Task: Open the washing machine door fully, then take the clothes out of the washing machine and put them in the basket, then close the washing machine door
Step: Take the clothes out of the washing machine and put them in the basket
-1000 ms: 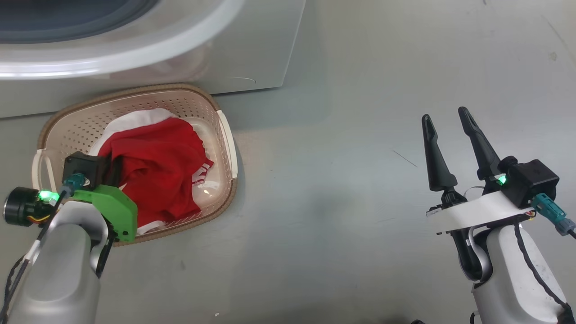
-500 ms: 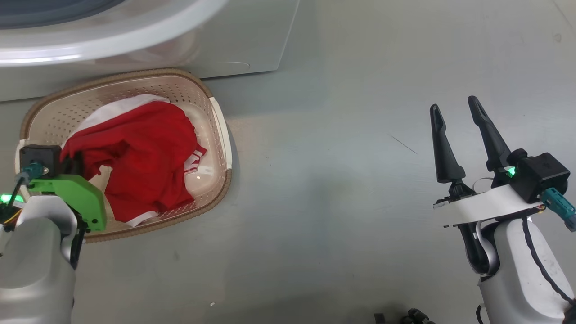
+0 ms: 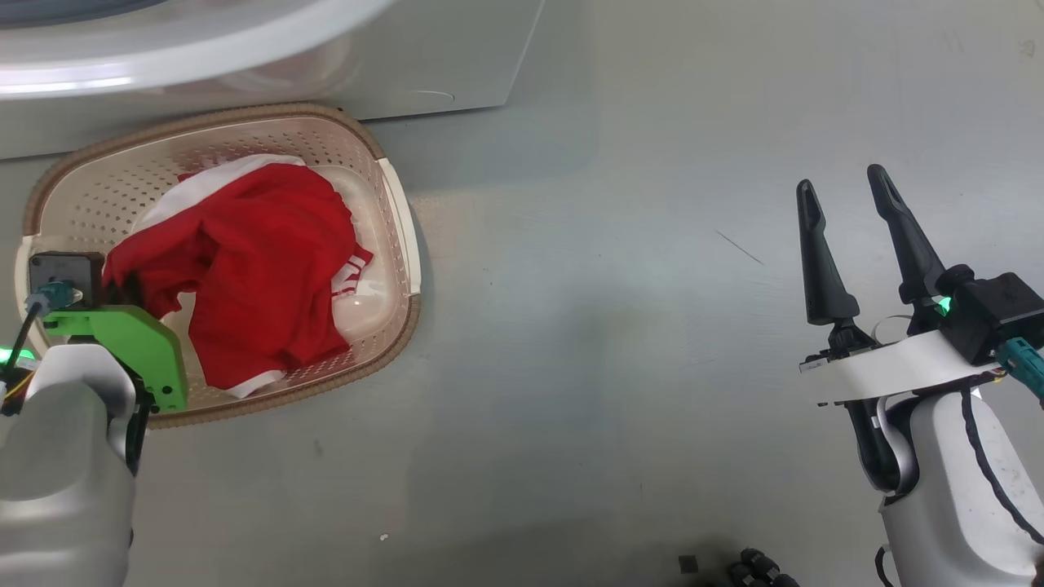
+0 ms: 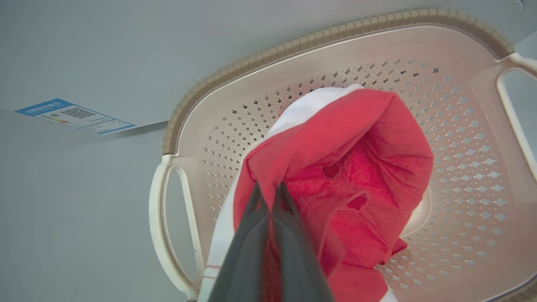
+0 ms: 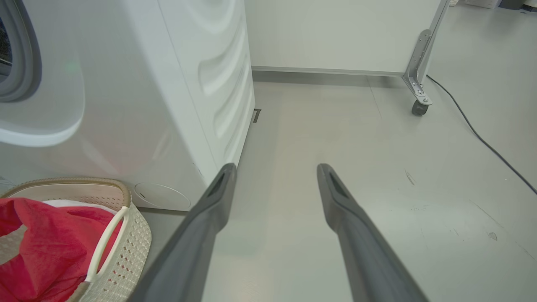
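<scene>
We clamp our left gripper (image 4: 268, 188) tight on the bright red soft garments with white trim (image 3: 261, 261), which are draped inside the cream perforated plastic basket (image 3: 106, 196) before the big white washing machine (image 5: 176, 84). Our right gripper (image 3: 842, 178) hangs spread wide over the grey floor (image 3: 612, 326), well apart from the basket.

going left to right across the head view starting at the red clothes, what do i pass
clothes → white basket handle → bare grey floor → right end effector, fingers apart. The left arm overlaps the basket, so it is left out.
</scene>
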